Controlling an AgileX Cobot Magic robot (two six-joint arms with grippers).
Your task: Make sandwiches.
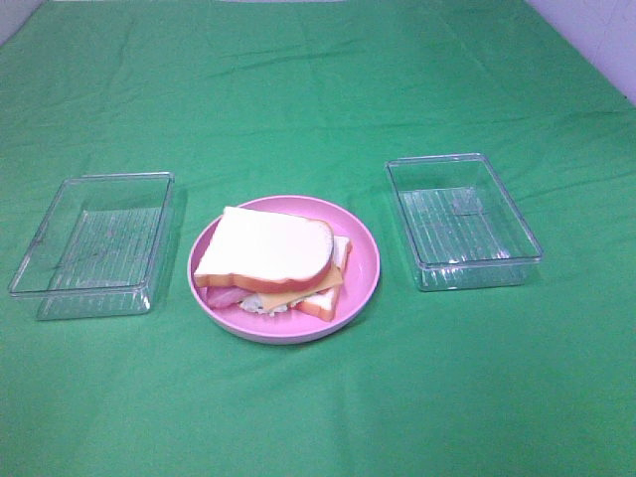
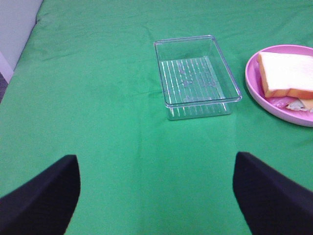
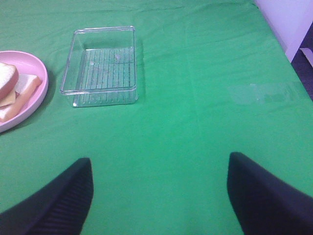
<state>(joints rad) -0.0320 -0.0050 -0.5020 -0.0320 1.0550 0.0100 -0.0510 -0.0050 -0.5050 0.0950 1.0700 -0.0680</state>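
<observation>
Sandwich stacked on pink plate, centre of frame, btwn two clear trays; left gripper & right gripper both spread wide, holding nothing; roughly equidistant.

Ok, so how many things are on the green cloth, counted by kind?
Clear plastic trays: 2, one left and one right of the plate.
Pink plate: 1.
Sandwich stack: 1, sitting on the plate.
Total: 4 things.
</observation>
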